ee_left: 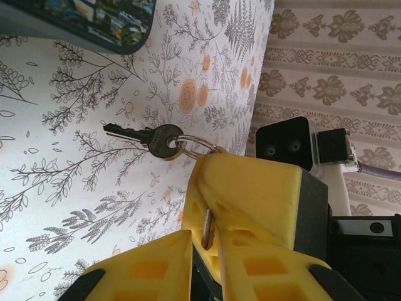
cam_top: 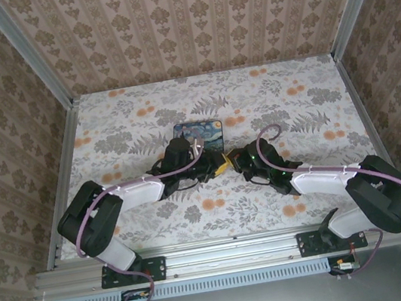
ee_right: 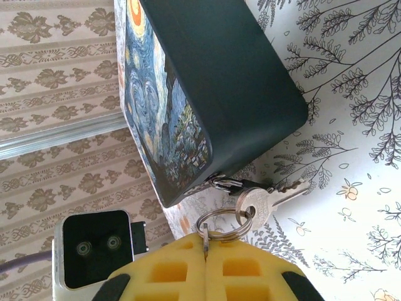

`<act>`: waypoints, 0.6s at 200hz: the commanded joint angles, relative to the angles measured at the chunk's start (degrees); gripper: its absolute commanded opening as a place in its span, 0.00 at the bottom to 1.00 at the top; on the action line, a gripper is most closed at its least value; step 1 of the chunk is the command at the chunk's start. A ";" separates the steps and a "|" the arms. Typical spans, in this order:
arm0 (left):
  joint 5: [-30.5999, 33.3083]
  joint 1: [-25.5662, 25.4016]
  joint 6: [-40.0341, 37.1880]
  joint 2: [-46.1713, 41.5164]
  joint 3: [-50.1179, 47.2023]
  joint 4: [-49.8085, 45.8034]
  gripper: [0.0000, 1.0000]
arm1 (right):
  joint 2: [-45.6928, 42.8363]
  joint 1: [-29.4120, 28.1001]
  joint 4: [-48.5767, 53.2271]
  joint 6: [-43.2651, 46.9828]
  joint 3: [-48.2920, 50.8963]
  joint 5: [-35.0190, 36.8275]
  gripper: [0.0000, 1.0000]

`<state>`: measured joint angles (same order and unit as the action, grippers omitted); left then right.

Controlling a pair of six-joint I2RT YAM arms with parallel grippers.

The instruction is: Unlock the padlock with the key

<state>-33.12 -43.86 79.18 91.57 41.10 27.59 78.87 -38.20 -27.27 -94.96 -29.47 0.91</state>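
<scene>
Pinching a metal sliver (ee_right: 203, 243) beside the dangling key (ee_right: 266, 199), your right gripper (ee_right: 205, 246) sits jaws together; left gripper (ee_left: 203, 266) jaws, nearly shut.

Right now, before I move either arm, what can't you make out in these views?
- Padlock: top view, the left tool and right tool cover that spot; right wrist view, only a dark bit at the tin's corner, unclear what.
- Key: top view, too small under the tools.
</scene>
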 commanded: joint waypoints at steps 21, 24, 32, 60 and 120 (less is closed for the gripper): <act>0.72 0.28 1.31 0.83 -1.11 3.03 0.13 | 2.64 -0.74 -4.25 -2.78 0.81 -1.26 0.01; 0.71 0.37 1.33 0.83 -1.23 3.12 0.12 | 2.73 -0.74 -4.40 -2.86 0.78 -1.38 0.01; 0.70 0.52 1.29 0.80 -1.28 3.17 0.10 | 3.06 -0.82 -4.67 -2.95 0.76 -1.68 0.01; -0.12 1.37 0.36 1.07 -1.46 3.66 0.00 | 3.40 -1.09 -5.56 -2.80 1.07 -2.53 0.03; -8.85 4.57 -11.61 -1.02 -1.65 -2.41 0.00 | -4.84 -0.14 6.67 5.80 2.58 0.58 0.43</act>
<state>-36.67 -40.60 76.05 92.05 39.38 28.84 79.18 -38.83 -28.60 -94.59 -27.49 0.27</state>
